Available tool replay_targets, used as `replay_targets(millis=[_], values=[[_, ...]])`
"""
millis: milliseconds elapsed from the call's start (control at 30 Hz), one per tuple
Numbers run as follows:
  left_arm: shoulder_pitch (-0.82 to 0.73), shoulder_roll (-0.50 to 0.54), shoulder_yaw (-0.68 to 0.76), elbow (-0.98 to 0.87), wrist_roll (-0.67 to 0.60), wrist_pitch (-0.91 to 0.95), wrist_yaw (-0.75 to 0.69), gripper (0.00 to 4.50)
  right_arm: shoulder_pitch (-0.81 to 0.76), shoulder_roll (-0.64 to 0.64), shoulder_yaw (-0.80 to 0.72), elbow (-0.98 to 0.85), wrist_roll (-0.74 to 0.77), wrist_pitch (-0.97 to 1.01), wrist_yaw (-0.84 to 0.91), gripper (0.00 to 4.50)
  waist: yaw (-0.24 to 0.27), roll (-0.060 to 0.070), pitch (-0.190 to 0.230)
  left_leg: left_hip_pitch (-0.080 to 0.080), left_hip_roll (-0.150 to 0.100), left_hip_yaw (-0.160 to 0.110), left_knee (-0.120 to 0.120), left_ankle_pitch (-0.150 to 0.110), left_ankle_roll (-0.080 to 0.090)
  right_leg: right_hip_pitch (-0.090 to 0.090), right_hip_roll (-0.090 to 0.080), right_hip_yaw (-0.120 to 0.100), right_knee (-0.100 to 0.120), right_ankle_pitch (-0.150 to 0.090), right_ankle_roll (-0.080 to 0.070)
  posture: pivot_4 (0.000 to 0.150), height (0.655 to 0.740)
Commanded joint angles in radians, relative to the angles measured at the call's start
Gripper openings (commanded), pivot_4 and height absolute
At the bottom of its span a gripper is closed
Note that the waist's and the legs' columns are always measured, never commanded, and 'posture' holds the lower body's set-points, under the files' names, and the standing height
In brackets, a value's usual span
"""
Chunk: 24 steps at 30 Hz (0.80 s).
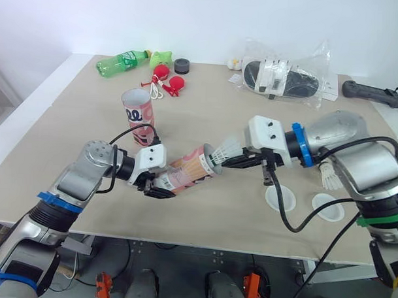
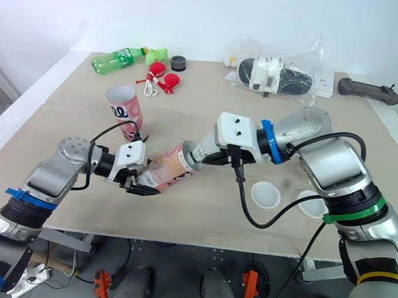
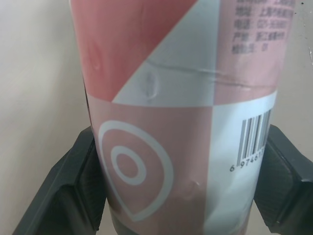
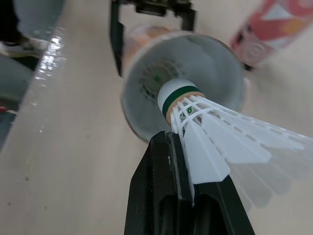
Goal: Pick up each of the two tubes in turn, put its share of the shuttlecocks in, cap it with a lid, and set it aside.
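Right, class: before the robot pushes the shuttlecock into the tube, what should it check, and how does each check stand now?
1. Left gripper fingers clamped on both sides of the held tube: ok.
2. Right gripper gripping the shuttlecock: ok.
3. Cork end facing the tube's open mouth: ok.
4. Shuttlecock fully inside: not ok, it is only at the mouth.
5. A lid lying free on the table: ok.
6. Room left inside the tube: cannot tell.
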Motion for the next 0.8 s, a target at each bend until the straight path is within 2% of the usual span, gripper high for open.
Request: replay_targets(millis=[33, 133, 167, 200, 267, 300, 333, 433, 467, 600, 633, 800], values=[[0.025, -0.009, -0.033, 0.001, 0.022, 0.011, 0.016, 3.54, -0.038, 0.016, -0.019, -0.01, -0.008, -0.009, 0.026, 1.39, 0.0, 0.0, 0.0, 0.0, 0.0, 0.0, 0.0, 0.0, 0.0, 0.0, 0.0, 0.0, 0.0, 0.0, 0.001, 0.15, 0.74], [0.026, -0.009, -0.032, -0.001, 0.023, 0.013, 0.017, 3.54, -0.04, 0.026, -0.027, -0.009, -0.021, -0.009, 0.022, 2.88, 0.0, 0.0, 0.0, 0.0, 0.0, 0.0, 0.0, 0.0, 0.0, 0.0, 0.0, 0.0, 0.0, 0.002, 0.003, 0.15, 0.74], [0.027, -0.01, -0.031, -0.002, 0.023, 0.013, 0.017, 3.54, -0.041, 0.027, -0.03, -0.007, -0.022, -0.005, 0.02, 3.13, 0.001, 0.0, 0.0, 0.0, 0.0, 0.0, 0.0, 0.0, 0.0, 0.0, 0.0, 0.0, 0.0, 0.002, 0.003, 0.15, 0.74], [0.028, -0.011, -0.03, -0.003, 0.024, 0.015, 0.018, 3.54, -0.042, 0.027, -0.034, -0.007, -0.02, -0.001, 0.021, 3.68, 0.001, 0.0, 0.0, 0.0, 0.0, 0.0, 0.0, 0.0, 0.0, 0.0, 0.0, 0.0, 0.0, 0.001, 0.003, 0.15, 0.74], [0.031, -0.012, -0.03, -0.007, 0.024, 0.018, 0.018, 3.54, -0.053, 0.022, -0.059, 0.006, -0.004, 0.016, 0.029, 4.33, 0.001, 0.0, 0.0, 0.0, 0.0, 0.0, 0.0, 0.0, 0.0, 0.0, 0.0, 0.0, 0.0, 0.001, 0.003, 0.15, 0.74], [0.032, -0.012, -0.03, -0.008, 0.024, 0.019, 0.018, 3.54, -0.06, 0.012, -0.075, 0.015, 0.006, 0.022, 0.044, 4.06, 0.001, 0.0, 0.0, 0.0, 0.0, 0.0, 0.0, 0.0, 0.0, 0.0, 0.0, 0.0, 0.0, 0.001, 0.003, 0.15, 0.74], [0.033, -0.012, -0.029, -0.009, 0.024, 0.02, 0.018, 3.54, -0.066, 0.002, -0.087, 0.02, 0.016, 0.025, 0.063, 4.0, 0.002, 0.0, 0.0, 0.0, 0.0, 0.0, 0.0, 0.0, 0.0, 0.0, 0.0, 0.0, 0.0, 0.001, 0.003, 0.15, 0.74], [0.034, -0.012, -0.028, -0.011, 0.025, 0.022, 0.018, 3.54, -0.08, -0.033, -0.129, 0.024, 0.069, 0.058, 0.12, 2.9, 0.004, 0.0, 0.0, 0.0, 0.0, -0.001, -0.001, 0.0, 0.0, 0.0, 0.0, -0.001, 0.0, 0.001, 0.003, 0.15, 0.74], [0.035, -0.011, -0.027, -0.011, 0.025, 0.022, 0.019, 3.54, -0.084, -0.038, -0.136, 0.029, 0.073, 0.061, 0.123, 2.21, 0.004, 0.0, 0.0, 0.0, 0.0, -0.001, 0.0, 0.0, 0.0, 0.0, 0.0, -0.001, 0.0, 0.001, 0.003, 0.15, 0.74], [0.034, -0.013, -0.027, -0.011, 0.025, 0.022, 0.021, 3.54, -0.106, -0.033, -0.144, 0.082, 0.047, 0.039, 0.112, 0.33, 0.003, 0.0, 0.0, 0.0, 0.0, 0.0, 0.0, 0.0, 0.0, 0.0, 0.0, -0.001, 0.0, 0.002, 0.002, 0.15, 0.74], [0.034, -0.013, -0.027, -0.01, 0.025, 0.022, 0.021, 3.54, -0.111, -0.027, -0.14, 0.092, 0.042, 0.034, 0.111, 0.08, 0.003, 0.0, 0.0, 0.0, 0.0, 0.0, 0.0, 0.0, 0.0, 0.0, 0.0, -0.001, 0.0, 0.002, 0.002, 0.15, 0.74], [0.028, -0.016, -0.029, -0.004, 0.025, 0.021, 0.022, 3.54, -0.119, 0.045, -0.085, 0.112, 0.011, 0.022, 0.096, 0.08, 0.003, 0.001, 0.0, 0.0, 0.0, 0.0, 0.0, 0.0, 0.0, 0.0, 0.0, -0.001, 0.0, 0.002, 0.003, 0.15, 0.74]])
